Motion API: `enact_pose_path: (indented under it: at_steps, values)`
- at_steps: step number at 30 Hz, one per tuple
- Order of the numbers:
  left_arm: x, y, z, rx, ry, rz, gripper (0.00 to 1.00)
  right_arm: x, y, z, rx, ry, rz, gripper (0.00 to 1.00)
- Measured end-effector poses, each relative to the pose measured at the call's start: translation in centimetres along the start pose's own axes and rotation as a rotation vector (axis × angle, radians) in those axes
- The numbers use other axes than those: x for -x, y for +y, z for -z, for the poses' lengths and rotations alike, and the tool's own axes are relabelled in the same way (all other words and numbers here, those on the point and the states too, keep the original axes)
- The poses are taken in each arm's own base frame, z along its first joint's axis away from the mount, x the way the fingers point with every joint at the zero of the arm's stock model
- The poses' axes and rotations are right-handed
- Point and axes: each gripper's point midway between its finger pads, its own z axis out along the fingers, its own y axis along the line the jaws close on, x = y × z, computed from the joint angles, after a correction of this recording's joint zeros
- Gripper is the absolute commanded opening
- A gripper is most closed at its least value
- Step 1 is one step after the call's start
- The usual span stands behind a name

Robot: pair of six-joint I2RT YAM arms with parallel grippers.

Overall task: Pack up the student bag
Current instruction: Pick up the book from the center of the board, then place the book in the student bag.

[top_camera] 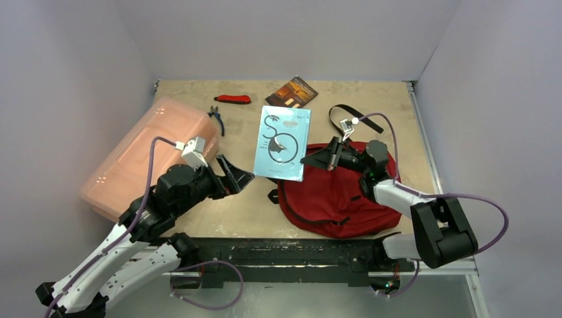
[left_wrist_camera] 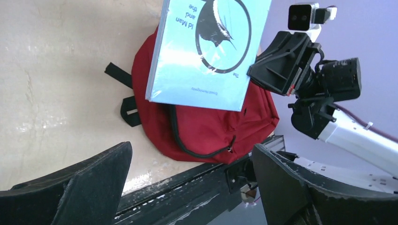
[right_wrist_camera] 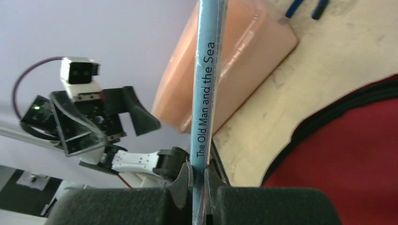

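Over at nine o'clock, the pink translucent plastic box (top_camera: 142, 156) sits against the left wall, out of play. Just beside it, the left gripper (top_camera: 237, 175) hangs with its fingers spread wide and nothing between them, facing the book. My read is that it's moving in to take the book from its partner.

Up at eleven o'clock, blue-handled pliers (top_camera: 217, 119) and a red utility knife (top_camera: 233, 99) wait on the beige tabletop (top_camera: 378, 99), with a brown printed card (top_camera: 291, 93) at twelve.

Centre stage is the pale blue paperback book (top_camera: 283, 142), lifted clear, its right edge near the bag. The right gripper (top_camera: 317, 159) pinches it at the spine, a finger pressed on each cover, probably so it can go in edge first.

The red fabric backpack (top_camera: 338, 195) lies flat at four o'clock under the right arm, with its black webbing strap (top_camera: 344, 112) trailing toward one. I can't tell whether its zipper gapes wide enough.
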Motion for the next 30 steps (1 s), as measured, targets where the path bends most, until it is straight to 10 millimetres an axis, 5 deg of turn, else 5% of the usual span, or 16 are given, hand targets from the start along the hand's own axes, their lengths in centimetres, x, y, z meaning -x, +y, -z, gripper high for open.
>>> enact_pose_path:
  at_steps: [6, 13, 22, 26, 30]
  values:
    - [-0.1, -0.5, -1.2, -0.009, -0.002, 0.117, 1.00, 0.0, 2.9, -1.1, 0.099, -0.030, -0.084, 0.00]
    - [-0.5, -0.3, -2.3, -0.125, -0.085, 0.285, 1.00, 0.9, 2.5, -1.5, 0.138, -0.141, -0.313, 0.00]
    - [0.1, -0.9, -6.5, -0.249, -0.187, 0.442, 0.99, 0.3, 3.9, -4.1, 0.179, -0.208, -0.499, 0.00]
    - [1.2, -1.9, -7.7, -0.316, -0.241, 0.448, 0.91, -0.5, 5.4, -5.1, 0.211, -0.208, -0.510, 0.00]
    - [2.9, -2.9, -7.3, -0.376, -0.315, 0.451, 0.67, -0.3, 6.0, -5.2, 0.221, -0.231, -0.511, 0.00]
